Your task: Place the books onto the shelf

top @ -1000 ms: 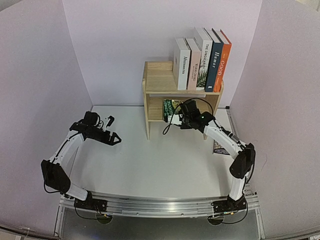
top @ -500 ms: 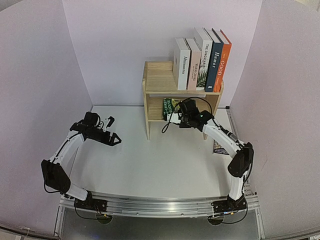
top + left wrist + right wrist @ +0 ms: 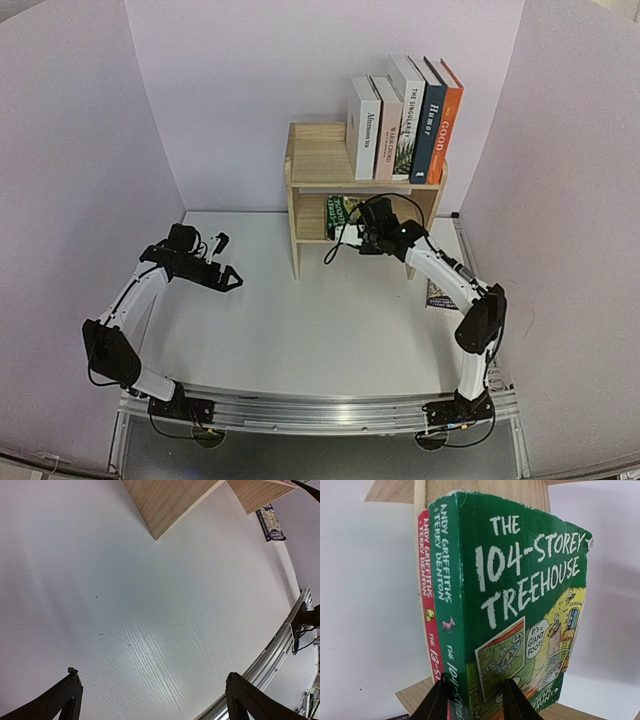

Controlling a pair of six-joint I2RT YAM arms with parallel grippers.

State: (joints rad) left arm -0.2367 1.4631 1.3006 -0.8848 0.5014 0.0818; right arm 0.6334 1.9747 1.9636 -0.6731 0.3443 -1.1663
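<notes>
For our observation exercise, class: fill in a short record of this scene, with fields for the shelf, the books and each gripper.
Top of shelf: five upright books
Lower tier: green Treehouse book, red book underneath it
Table: loose book lying flat, right of the shelf
Right gripper: shut on green Treehouse book
Left gripper: open, empty, above the table
</notes>
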